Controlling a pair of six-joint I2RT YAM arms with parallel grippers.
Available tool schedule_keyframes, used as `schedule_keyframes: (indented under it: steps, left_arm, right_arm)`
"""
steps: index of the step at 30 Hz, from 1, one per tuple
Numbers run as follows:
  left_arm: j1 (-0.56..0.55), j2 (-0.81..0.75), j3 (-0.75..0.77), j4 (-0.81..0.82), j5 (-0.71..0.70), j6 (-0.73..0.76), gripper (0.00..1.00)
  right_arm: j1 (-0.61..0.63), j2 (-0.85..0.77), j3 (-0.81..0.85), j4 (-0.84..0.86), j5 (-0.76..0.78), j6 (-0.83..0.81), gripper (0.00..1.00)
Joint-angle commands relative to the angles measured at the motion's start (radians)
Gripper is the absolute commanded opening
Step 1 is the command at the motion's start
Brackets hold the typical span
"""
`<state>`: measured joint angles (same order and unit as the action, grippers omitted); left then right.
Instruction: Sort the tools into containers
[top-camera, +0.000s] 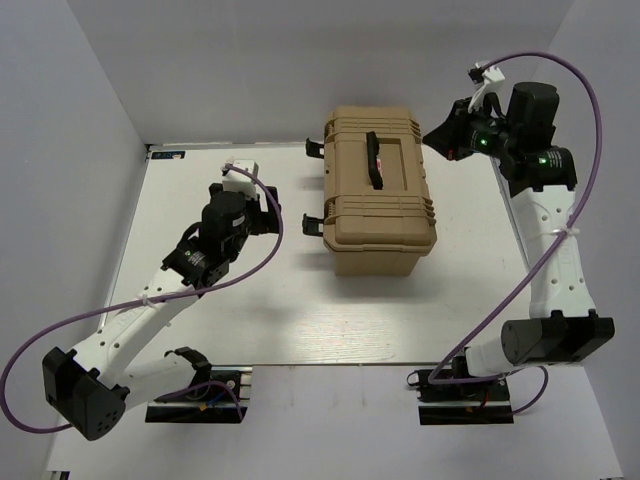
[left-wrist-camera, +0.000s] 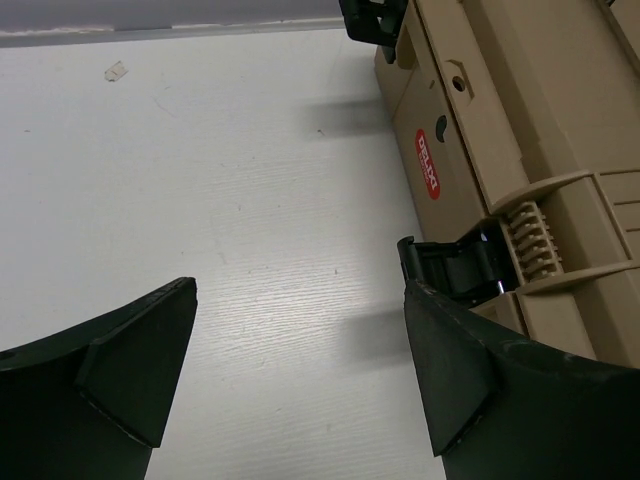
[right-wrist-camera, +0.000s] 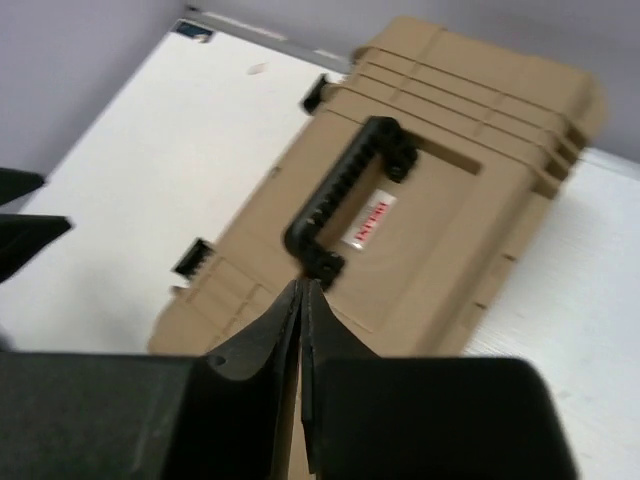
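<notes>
Sorting looks unstarted: we see no tools, the case (top-camera: 385, 225) shut on the table (top-camera: 250, 300), left claw (left-wrist-camera: 295, 300) wide open, empty, beside a latch (left-wrist-camera: 455, 265), right claw (right-wrist-camera: 301, 290) closed on nothing.

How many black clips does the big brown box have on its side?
2. The far clip and the near clip both stick out from the left side of the brown box. Its other sides might hide more.
</notes>
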<state>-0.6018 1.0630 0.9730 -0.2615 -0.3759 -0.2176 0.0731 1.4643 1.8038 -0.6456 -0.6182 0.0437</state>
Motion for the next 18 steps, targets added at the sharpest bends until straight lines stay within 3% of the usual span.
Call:
schedule_keyframes:
  steps: [1,3,4,6,7,9,10,12,13,18]
  left_arm:
    - [0.007,-0.014,-0.005,0.007,-0.001,0.006,0.94]
    - [0.007,-0.005,-0.005,0.007,-0.001,0.006,0.96]
    - [0.016,-0.005,-0.005,0.007,-0.001,0.006,0.97]
    - [0.016,0.005,-0.005,0.007,0.021,0.006,0.97]
    - [0.016,0.017,-0.005,0.007,0.022,0.006,0.98]
    - [0.016,0.041,0.007,-0.011,0.046,0.015,1.00]
    - [0.016,0.041,0.007,-0.012,0.046,0.015,1.00]
    - [0.016,0.067,0.016,-0.021,0.068,0.015,1.00]
    - [0.016,0.068,0.016,-0.021,0.068,0.015,1.00]
    - [0.016,0.088,0.016,-0.021,0.095,0.015,1.00]
  right_arm:
    - [-0.007,-0.058,-0.040,0.061,0.201,-0.036,0.09]
    - [-0.007,-0.067,-0.101,0.057,0.273,-0.069,0.20]
    - [-0.007,-0.074,-0.119,0.058,0.317,-0.091,0.34]
    - [-0.009,-0.097,-0.204,0.056,0.359,-0.116,0.45]
    - [-0.010,-0.111,-0.227,0.060,0.412,-0.132,0.57]
    - [-0.010,-0.137,-0.334,0.075,0.432,-0.139,0.62]
    - [-0.013,-0.159,-0.381,0.081,0.455,-0.148,0.72]
    - [-0.016,-0.177,-0.449,0.089,0.457,-0.150,0.74]
    - [-0.016,-0.203,-0.489,0.092,0.466,-0.156,0.85]
    - [-0.025,-0.280,-0.634,0.096,0.528,-0.151,0.90]
